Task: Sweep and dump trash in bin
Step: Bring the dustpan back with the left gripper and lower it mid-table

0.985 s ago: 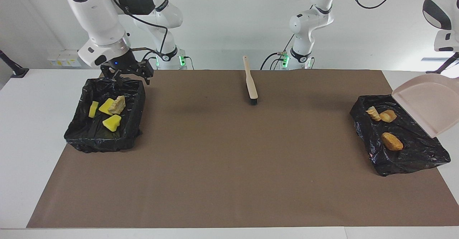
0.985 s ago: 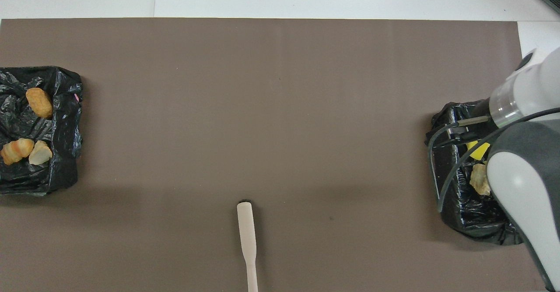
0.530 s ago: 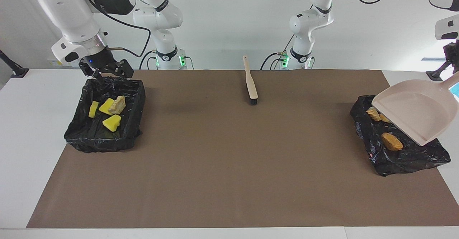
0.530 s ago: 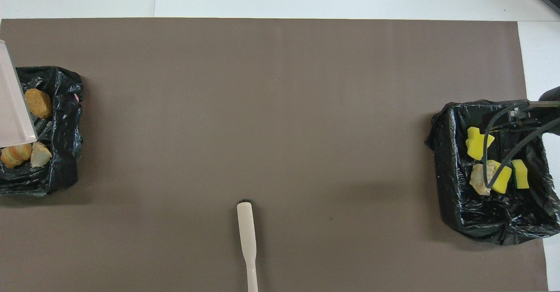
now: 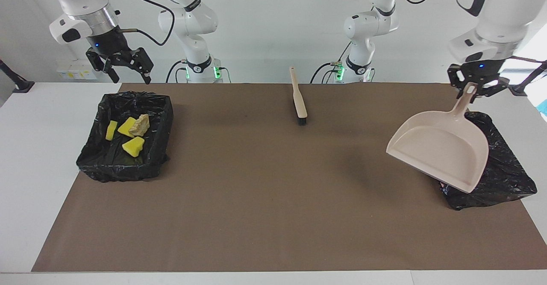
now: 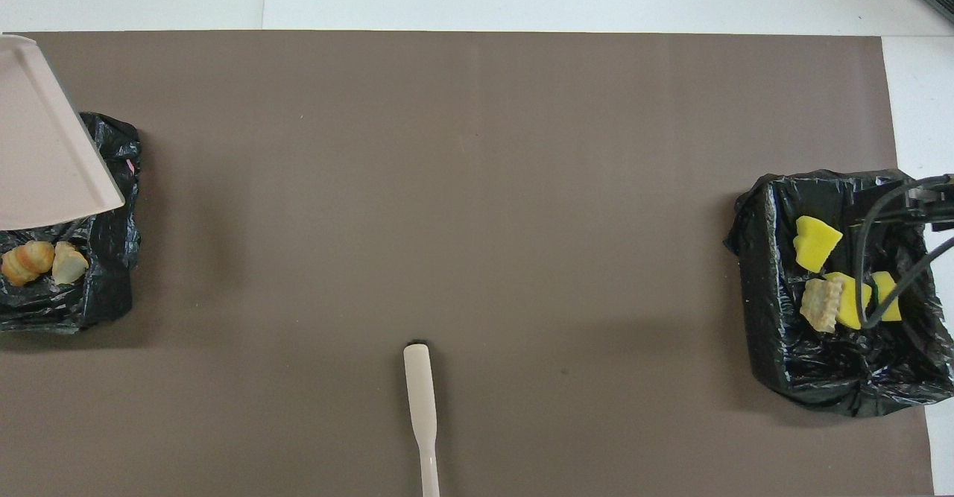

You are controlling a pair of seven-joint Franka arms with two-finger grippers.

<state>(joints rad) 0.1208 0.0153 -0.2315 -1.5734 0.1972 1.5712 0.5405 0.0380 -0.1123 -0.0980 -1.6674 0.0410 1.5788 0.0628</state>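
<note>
The left gripper (image 5: 474,89), clamped on the handle of the beige plastic dustpan (image 5: 440,150), has swung the pan back from its tipped pose a second ago, so it now hangs mouth-down toward seven o'clock in the facing view, over the black bag-lined bin (image 5: 508,174) at the left arm's end. That bin's load is dumped: the overhead view shows an orange bread-like piece (image 6: 26,261) and a pale one (image 6: 71,266) inside; the pan hides the rest. The right gripper (image 5: 119,65) has risen off the other black bag-lined bin (image 5: 124,135), fingers spread and empty. Inside lie three yellow foam chunks (image 5: 133,146) and a tan lump (image 5: 140,124). No trash shows on the brown mat (image 5: 265,191), so the job looks nearly finished. The wooden-handled brush (image 5: 298,97) lies at twelve o'clock.
</note>
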